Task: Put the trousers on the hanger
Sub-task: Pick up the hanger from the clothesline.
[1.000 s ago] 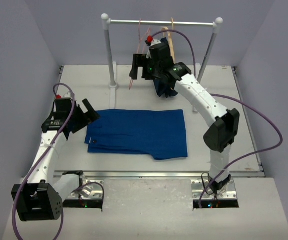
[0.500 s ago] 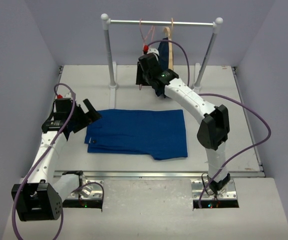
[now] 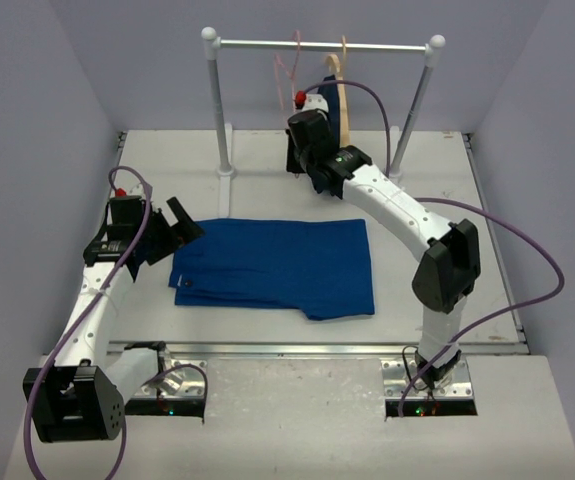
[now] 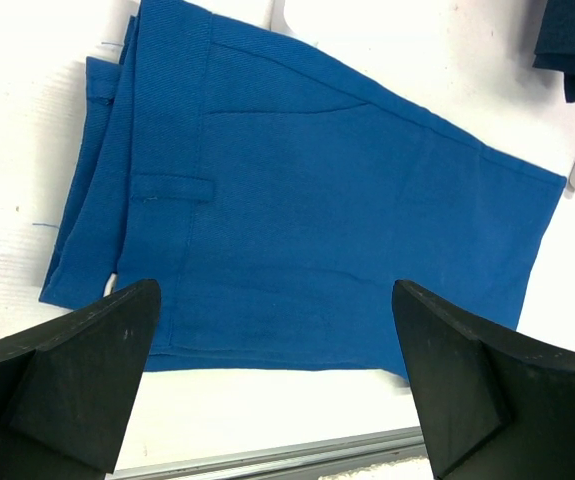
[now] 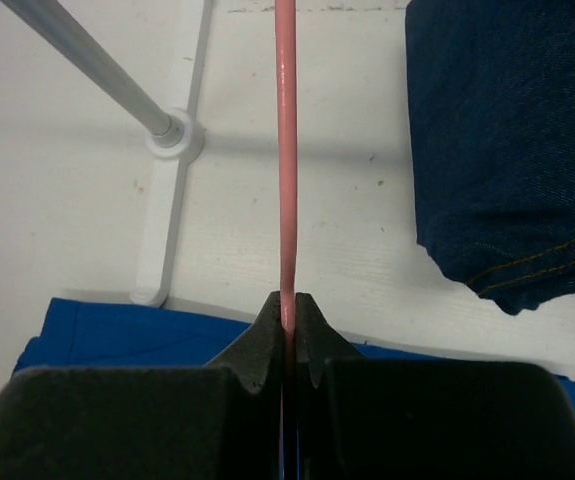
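The royal-blue trousers lie flat in the middle of the table, waistband to the left; the left wrist view also shows them. The thin pink hanger hangs from the rail. My right gripper reaches up under the rail and is shut on the hanger's wire, which runs straight up out of the closed fingertips. My left gripper hovers at the trousers' waistband end, open, with nothing between its fingers.
A white clothes rail on two posts stands at the back; one post's foot is near the right gripper. A pale wooden hanger with a dark navy garment hangs just right of the pink one.
My right gripper has moved right to the pink hanger and shut on its wire; the hanger has shifted right along the rail. The left arm has not moved.
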You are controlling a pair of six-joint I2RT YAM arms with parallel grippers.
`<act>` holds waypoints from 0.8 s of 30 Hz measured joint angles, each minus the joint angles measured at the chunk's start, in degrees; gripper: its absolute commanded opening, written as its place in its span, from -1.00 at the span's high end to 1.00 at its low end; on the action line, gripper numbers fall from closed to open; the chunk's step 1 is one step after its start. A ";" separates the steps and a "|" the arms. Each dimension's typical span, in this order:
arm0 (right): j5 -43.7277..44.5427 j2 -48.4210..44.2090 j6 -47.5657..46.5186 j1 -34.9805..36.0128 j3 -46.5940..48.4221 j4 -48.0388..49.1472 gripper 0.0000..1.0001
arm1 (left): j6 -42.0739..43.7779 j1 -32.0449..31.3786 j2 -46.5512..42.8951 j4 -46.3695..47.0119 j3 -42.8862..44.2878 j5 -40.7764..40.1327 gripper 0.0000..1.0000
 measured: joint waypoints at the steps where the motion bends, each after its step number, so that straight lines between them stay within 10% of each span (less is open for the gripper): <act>1: -0.18 -0.78 -0.48 0.00 -0.38 0.34 1.00 | -0.02 0.00 0.00 0.00 0.00 0.04 -1.00; 24: -8.24 -26.15 -2.04 1.89 -27.10 7.11 1.00 | -6.30 -0.02 7.40 -4.46 0.11 -12.87 -1.00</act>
